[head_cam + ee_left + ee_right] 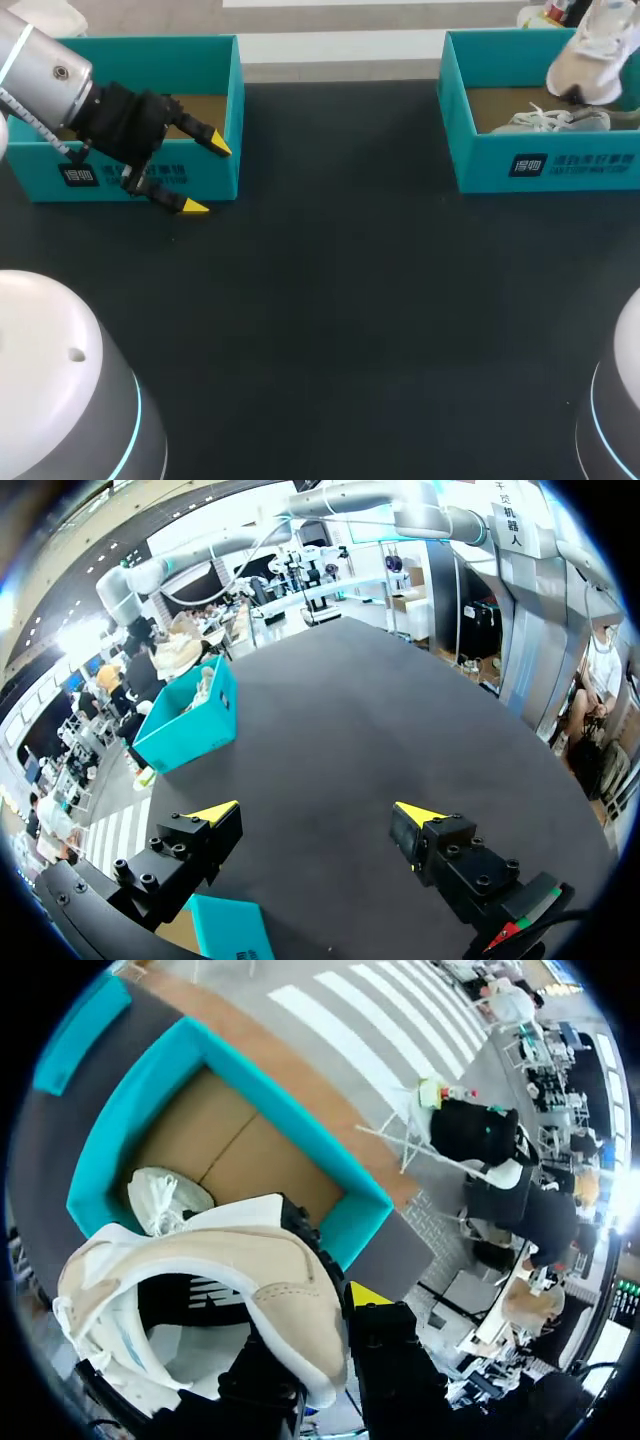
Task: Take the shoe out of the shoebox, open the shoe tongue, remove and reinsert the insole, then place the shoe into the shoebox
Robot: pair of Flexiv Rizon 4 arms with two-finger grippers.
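On the left, just in front of the left shoebox (140, 60): left gripper (208, 178), fingers spread wide, holding nothing, pointing right across the dark table (340, 300). Well apart from the shoe, with the whole width of the table between.

Farther back on the right: right shoebox (560, 165), open, with a second shoe (548, 120) lying laces-up on its cardboard floor.

Above that box's far right corner: the shoe (597, 55), lifted off the floor and tilted, one end dipping toward the box, the other rising far and right. Held by the right gripper (330, 1310), clamped on the collar wall, one finger inside the opening and one outside, long axis running across the fingers.

Probably calls next for carrying it nearer and leftward, out over open table and toward the empty left gripper, ready for work on the tongue.
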